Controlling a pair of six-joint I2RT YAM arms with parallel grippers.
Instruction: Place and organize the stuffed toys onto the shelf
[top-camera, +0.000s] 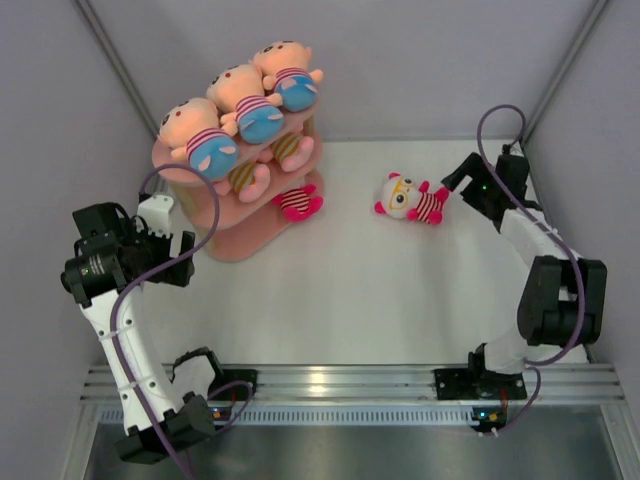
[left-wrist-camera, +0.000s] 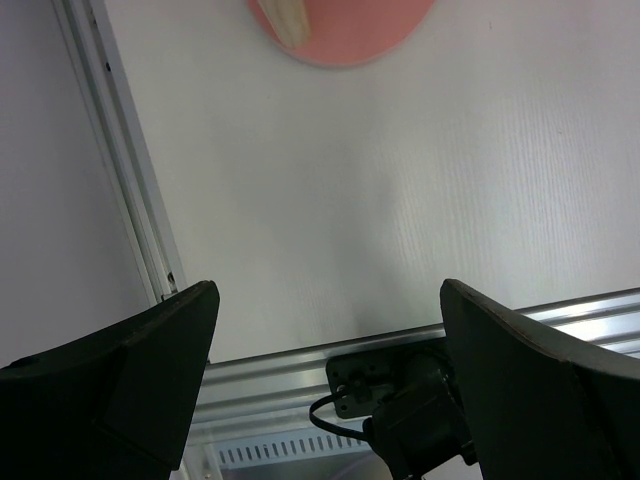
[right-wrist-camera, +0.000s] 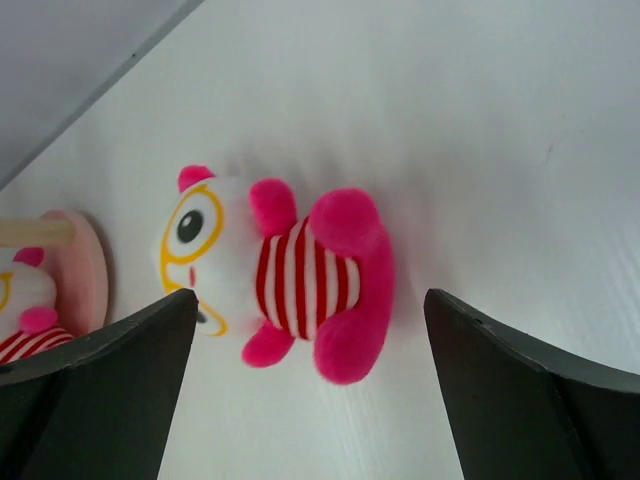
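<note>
Fingers (right-wrist-camera: 90, 390) of the right gripper (top-camera: 460, 182) stand spread wide at the bottom corners of the right wrist view, holding nothing. The left gripper (left-wrist-camera: 330, 300) is spread just as wide over bare table, also with nothing in it.

The shelf (top-camera: 230, 245) fills the upper left of the overhead view. Three peach toys (top-camera: 250, 110) lie in a row on its top board. A yellow-striped toy (top-camera: 245, 180) lies on the middle board, though how much else lies there is partly hidden. A red-striped toy (top-camera: 297, 203) lies on the bottom board. One loose toy (right-wrist-camera: 300, 280), white-faced with pink limbs and a red-striped top, lies on the table right of centre, well apart from the shelf. In the right wrist view it is framed in the gap between the fingers, head toward the left edge, and no finger appears to touch it.

The step in hand looks like the pickup of this last toy. The next move would call for lowering the right fingers around its soft body, closing on it, and carrying it across to a free stretch of board, likely the bottom one.

Grey walls (top-camera: 400, 60) close the room in on three sides. The table (top-camera: 350, 300) is plain white and matt, and an aluminium rail (top-camera: 350, 380) runs along the bottom of the frame
</note>
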